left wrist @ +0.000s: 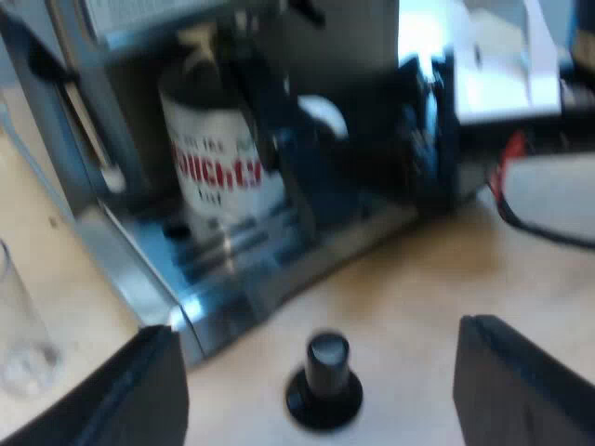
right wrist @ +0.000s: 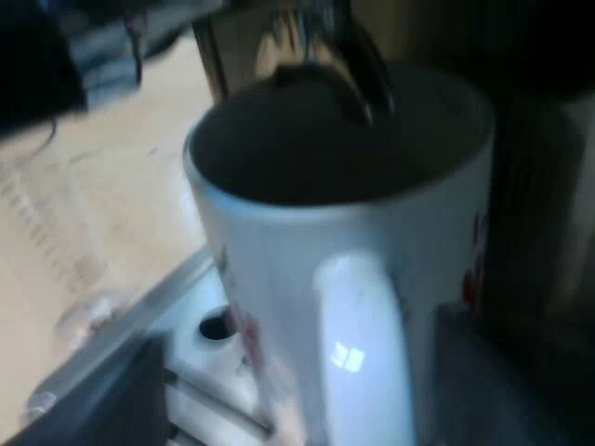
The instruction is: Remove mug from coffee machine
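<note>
- Left wrist view: the left pincer point(left wrist: 318, 327) hangs wide open and empty over the worktop point(left wrist: 437, 279), its two black fingers well apart.
- On a dial laid flat with the tamper point(left wrist: 324, 381) at its centre and 12 toward the espresso machine point(left wrist: 335, 46), the black-knobbed tamper stands between the fingers, touching neither.
- The mug point(left wrist: 218, 163), white with red lettering, sits at about 11 o'clock on the machine's drip tray point(left wrist: 232, 269), its handle turned toward 3 o'clock.
- A measuring glass point(left wrist: 19, 325) stands at 9 o'clock, just beside the tray's corner.
- Bare worktop opens from 1 to 3 o'clock; that looks the freest room to set a mug down.
- Right wrist view: the right pincer point(right wrist: 321, 358) is spread wide with the mug point(right wrist: 279, 242) between its fingers and the handle facing it at 6 o'clock. At least one finger stands apart from the mug's wall, so nothing is gripped.
- A dark spout point(right wrist: 358, 74) hangs just over the mug's mouth at 12 o'clock.
- Judgement: this is the reach before the grasp, and the mug is not yet off the tray.
- The next move calls for closing firmly on the mug, lifting only a little so the rim stays under the spout, then drawing it out toward 6 o'clock over the tray's front edge point(right wrist: 112, 344).
</note>
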